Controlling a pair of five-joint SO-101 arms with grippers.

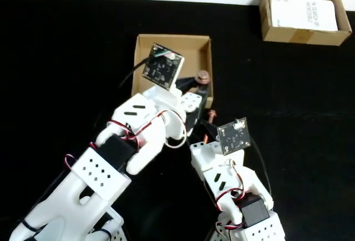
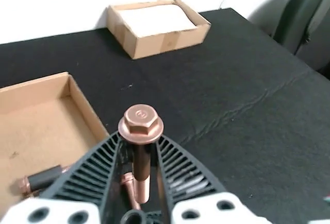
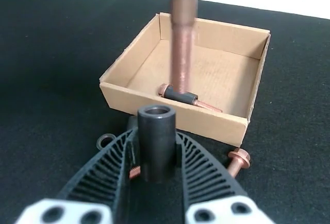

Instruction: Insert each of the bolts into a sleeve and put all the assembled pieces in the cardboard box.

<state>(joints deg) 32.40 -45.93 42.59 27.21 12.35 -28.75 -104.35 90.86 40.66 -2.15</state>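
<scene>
Copper bolt (image 2: 141, 122) held head-up over a black sleeve (image 3: 156, 149), just beside the cardboard box (image 3: 129, 100).

The hex-flange bolt is clamped between the fingers of the left gripper (image 2: 139, 140), shank pointing down. In the right wrist view its head is cut off by the frame edge. The sleeve is gripped upright in the closed fingers of the right gripper (image 3: 157, 130), bore open upward; whether the shank is lined up with the bore cannot be told. One assembled piece (image 3: 181, 96) lies on the box floor. A loose bolt (image 3: 237, 160) lies on the black table (image 1: 66, 58) just outside the box wall, partly hidden by a finger. A second box (image 1: 302, 36) holding white paper stands well apart.
</scene>
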